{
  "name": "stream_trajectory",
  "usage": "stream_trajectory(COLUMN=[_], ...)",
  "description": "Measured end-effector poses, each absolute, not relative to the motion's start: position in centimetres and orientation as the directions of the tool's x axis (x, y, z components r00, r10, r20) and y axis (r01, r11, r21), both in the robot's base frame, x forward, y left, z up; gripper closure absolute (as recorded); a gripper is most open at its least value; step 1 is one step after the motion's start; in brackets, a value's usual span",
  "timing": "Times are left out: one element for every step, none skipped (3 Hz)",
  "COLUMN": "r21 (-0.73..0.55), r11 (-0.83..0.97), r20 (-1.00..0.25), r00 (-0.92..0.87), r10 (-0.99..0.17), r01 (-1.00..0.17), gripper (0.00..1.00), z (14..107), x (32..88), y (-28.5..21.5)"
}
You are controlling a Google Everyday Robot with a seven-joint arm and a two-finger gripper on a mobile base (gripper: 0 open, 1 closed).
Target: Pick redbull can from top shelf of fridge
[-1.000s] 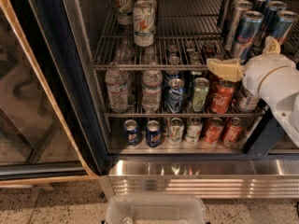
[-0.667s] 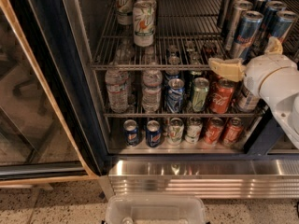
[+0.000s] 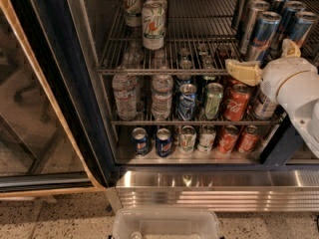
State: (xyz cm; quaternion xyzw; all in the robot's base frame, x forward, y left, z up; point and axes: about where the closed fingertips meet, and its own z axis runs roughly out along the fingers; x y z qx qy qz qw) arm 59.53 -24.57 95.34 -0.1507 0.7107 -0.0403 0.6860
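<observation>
The fridge (image 3: 214, 188) stands open. Its top shelf (image 3: 164, 69) is a wire rack. Two rows of tall slim cans stand at its right end. The front redbull can (image 3: 262, 34) is blue and silver with a red logo, and another redbull can (image 3: 301, 27) stands to its right. My gripper (image 3: 265, 59) is at the shelf's front right edge, just below and in front of the front can. Its tan fingers (image 3: 241, 71) are spread open and hold nothing. The white arm hides the can's base.
Plainer silver slim cans (image 3: 247, 15) stand behind the redbull cans. White-green tall cans (image 3: 153, 19) are at the shelf's left. Water bottles (image 3: 124, 96) and soda cans (image 3: 236, 102) fill the lower shelves. The glass door (image 3: 40, 108) hangs open at left. A plastic bin (image 3: 167, 225) sits on the floor.
</observation>
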Motion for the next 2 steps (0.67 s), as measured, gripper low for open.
stream_trajectory(r21=[-0.263, -0.264], r11=[0.952, 0.951], r20=[-0.963, -0.963], r00=[-0.013, -0.013], r10=[-0.269, -0.269], r01=[-0.159, -0.159], gripper=[0.2, 0.28], z=[95.35, 95.36], x=[59.57, 59.57], y=[-24.55, -24.54])
